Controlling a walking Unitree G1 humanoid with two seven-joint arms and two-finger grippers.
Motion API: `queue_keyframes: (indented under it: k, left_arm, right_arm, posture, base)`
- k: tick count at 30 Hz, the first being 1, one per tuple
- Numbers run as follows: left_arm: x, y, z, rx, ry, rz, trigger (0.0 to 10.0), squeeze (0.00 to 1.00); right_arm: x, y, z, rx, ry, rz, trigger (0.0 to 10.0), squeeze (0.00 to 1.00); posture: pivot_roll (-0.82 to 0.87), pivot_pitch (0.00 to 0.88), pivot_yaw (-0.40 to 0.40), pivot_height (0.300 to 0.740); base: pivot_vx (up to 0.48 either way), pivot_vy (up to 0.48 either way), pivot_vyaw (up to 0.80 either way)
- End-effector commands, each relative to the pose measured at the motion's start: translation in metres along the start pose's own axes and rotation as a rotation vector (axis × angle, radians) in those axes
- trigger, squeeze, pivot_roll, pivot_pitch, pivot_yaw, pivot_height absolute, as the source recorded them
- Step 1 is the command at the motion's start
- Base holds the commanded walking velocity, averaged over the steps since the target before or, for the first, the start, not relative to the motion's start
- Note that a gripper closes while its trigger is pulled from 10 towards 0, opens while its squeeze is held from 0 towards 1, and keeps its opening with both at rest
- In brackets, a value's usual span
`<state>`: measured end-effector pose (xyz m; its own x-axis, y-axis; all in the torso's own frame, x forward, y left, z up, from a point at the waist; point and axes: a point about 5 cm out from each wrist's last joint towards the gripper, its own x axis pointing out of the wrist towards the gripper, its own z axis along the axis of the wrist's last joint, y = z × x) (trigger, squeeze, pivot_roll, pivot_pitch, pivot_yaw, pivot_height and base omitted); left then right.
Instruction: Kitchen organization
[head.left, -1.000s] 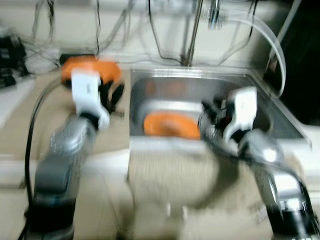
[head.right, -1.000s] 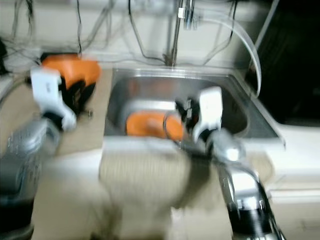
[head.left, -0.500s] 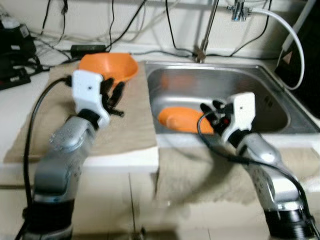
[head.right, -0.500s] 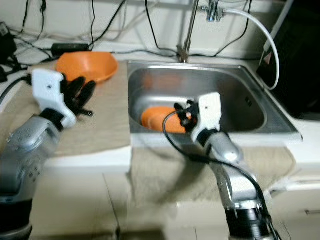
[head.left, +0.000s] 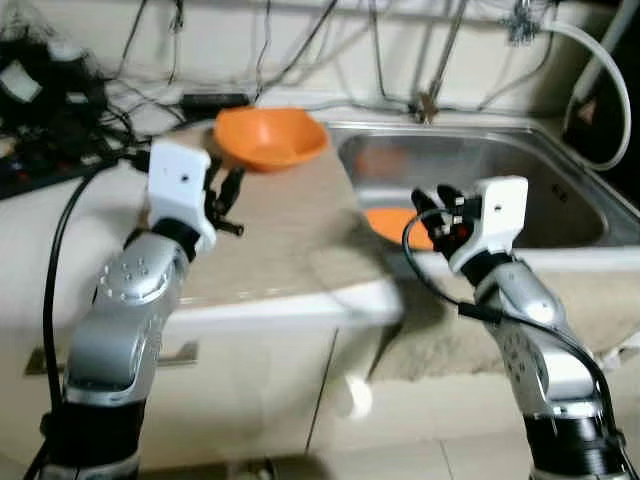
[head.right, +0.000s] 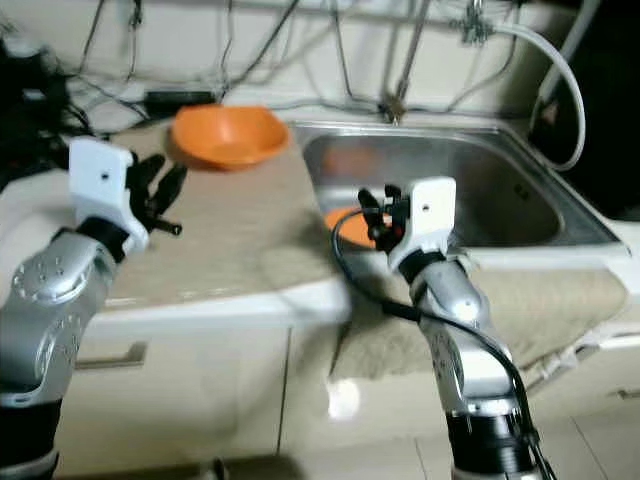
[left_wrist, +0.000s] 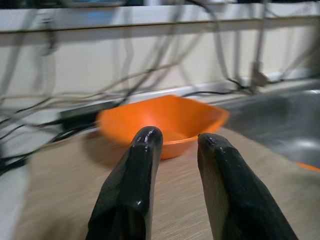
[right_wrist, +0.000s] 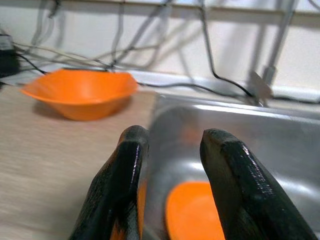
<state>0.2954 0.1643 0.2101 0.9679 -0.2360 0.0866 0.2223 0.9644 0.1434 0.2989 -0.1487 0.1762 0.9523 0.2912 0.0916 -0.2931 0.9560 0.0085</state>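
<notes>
An orange bowl (head.left: 270, 138) stands upright on the beige mat (head.left: 290, 230) on the counter, left of the steel sink (head.left: 560, 190). A second orange dish (head.left: 392, 220) lies in the sink's basin, partly hidden by the front rim. My left gripper (head.left: 226, 188) hovers over the mat just short of the bowl (left_wrist: 165, 117), open with nothing between its fingers (left_wrist: 145, 150). My right gripper (head.left: 437, 210) is held above the sink's front left corner, open and empty, pointing over the dish (right_wrist: 192, 212).
Cables and a black power adapter (head.left: 215, 100) run along the back wall. The tap (head.left: 430, 95) and a white hose (head.left: 600, 60) stand behind the sink. A beige towel (head.left: 450, 330) hangs over the counter front. Black devices (head.left: 40, 110) sit far left; cabinet fronts lie below.
The whole picture has shifted: bowl and sink now lie further right and the cabinet fronts show, so the camera moved. Both arms keep the same pose, grippers unchanged.
</notes>
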Motion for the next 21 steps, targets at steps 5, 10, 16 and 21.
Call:
queue_keyframes:
  k: [5,10,16,21]
  left_arm:
    - [0.0036,-0.0134,0.0009,-0.055,-0.009,-0.019,10.0,0.00]
    - [0.0049,-0.0117,0.0030,-0.047,-0.024,-0.015,10.0,0.00]
    - [0.0050,-0.0134,0.0086,-0.071,-0.059,-0.024,10.0,0.00]
    - [0.0054,-0.0155,0.0103,-0.078,-0.066,-0.036,10.0,0.00]
  right_arm:
    - [-0.0024,-0.0097,0.0006,-0.030,-0.001,-0.046,10.0,0.00]
    - [-0.0024,-0.0100,-0.0003,-0.016,0.002,-0.053,10.0,0.00]
    - [-0.0025,-0.0103,-0.0007,0.028,0.001,-0.069,10.0,0.00]
    - [-0.0030,-0.0120,-0.0015,0.020,0.010,-0.072,10.0,0.00]
  posture:
    - [-0.07,0.000,-0.036,0.740]
    - [-0.07,0.000,-0.036,0.740]
    - [-0.07,0.000,-0.032,0.740]
    - [-0.07,0.000,-0.031,0.740]
  base:
    - [0.000,0.000,0.00]
    - [0.000,0.000,0.00]
    - [0.139,0.000,-0.10]
    - [0.348,0.000,-0.59]
